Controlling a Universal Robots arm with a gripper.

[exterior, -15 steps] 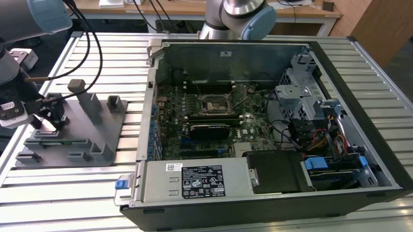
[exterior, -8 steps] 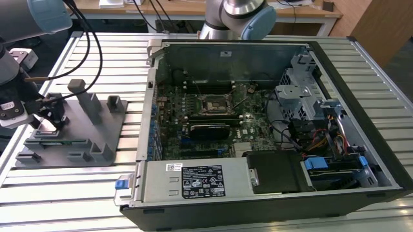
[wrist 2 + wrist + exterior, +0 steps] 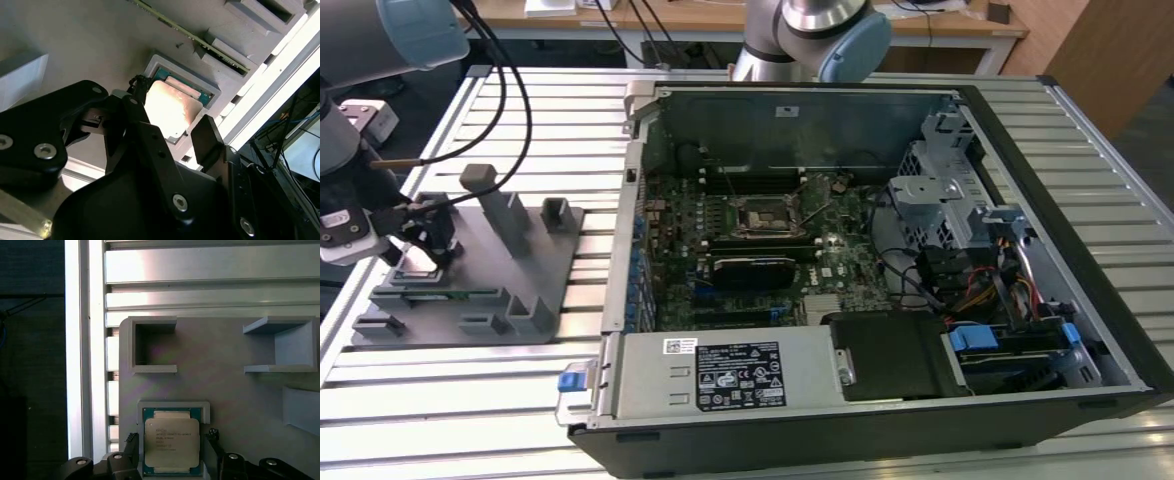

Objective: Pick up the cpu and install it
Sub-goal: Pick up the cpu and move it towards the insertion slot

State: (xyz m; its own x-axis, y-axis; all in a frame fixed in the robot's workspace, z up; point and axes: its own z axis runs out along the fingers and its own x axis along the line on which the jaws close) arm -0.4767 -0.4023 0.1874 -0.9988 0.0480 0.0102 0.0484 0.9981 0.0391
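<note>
The arm's claw (image 3: pixel 424 250) hangs low over a grey fixture tray (image 3: pixel 534 270) at the exterior view's left; the tray lies flat on the slatted metal desk (image 3: pixel 480 400). In the first wrist view the cpu (image 3: pixel 171 447) lies flat in a shallow square recess (image 3: pixel 206 407) of the tray, silvery top upward, with a green edge showing around it; the claw (image 3: pixel 171 440) is right over it. The claw's two dark fingers (image 3: pixel 132 450) stand apart, one on each side of the chip and close beside the recess walls; whether they touch the chip cannot be told, and nothing is clamped between them. The second wrist view shows the same: the chip (image 3: pixel 170 110) sits in its recess with the fingers (image 3: pixel 207 137) flanking it. Close beside the tray, toward the exterior view's right, an open computer case (image 3: pixel 720 385) lies on its side on the desk; its motherboard (image 3: pixel 670 200) faces up, and the square socket (image 3: pixel 761 215) near the board's middle holds no chip.
</note>
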